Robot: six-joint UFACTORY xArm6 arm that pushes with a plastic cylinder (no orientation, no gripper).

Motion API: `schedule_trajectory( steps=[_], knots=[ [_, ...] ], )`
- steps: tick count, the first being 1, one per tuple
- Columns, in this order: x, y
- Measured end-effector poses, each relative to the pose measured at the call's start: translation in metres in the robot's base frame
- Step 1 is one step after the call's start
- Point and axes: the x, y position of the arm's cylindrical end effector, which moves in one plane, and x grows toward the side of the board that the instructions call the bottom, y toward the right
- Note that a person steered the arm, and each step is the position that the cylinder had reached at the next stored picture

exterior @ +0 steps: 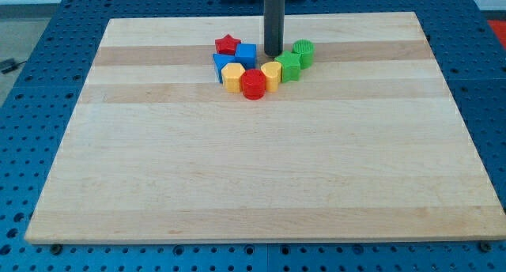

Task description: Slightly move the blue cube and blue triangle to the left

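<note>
The blue cube (247, 54) sits near the view's top centre of the wooden board (261, 177). The blue triangle (220, 64) lies just to its lower left, partly hidden behind a yellow hexagon block (232, 77). My tip (273, 54) stands on the board just to the right of the blue cube, a small gap apart, and above a second yellow block (271, 75). A red star (228, 44) touches the cube's upper left.
A red cylinder (253, 85) sits below the cube, between the two yellow blocks. A green star-like block (288, 66) and a green cylinder (303, 51) lie right of my tip. The blocks form one tight cluster.
</note>
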Motion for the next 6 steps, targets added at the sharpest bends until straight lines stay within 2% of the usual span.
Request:
schedule_trajectory(
  steps=[4, 6],
  knots=[
    [0.000, -0.034],
    [0.000, -0.033]
  ],
)
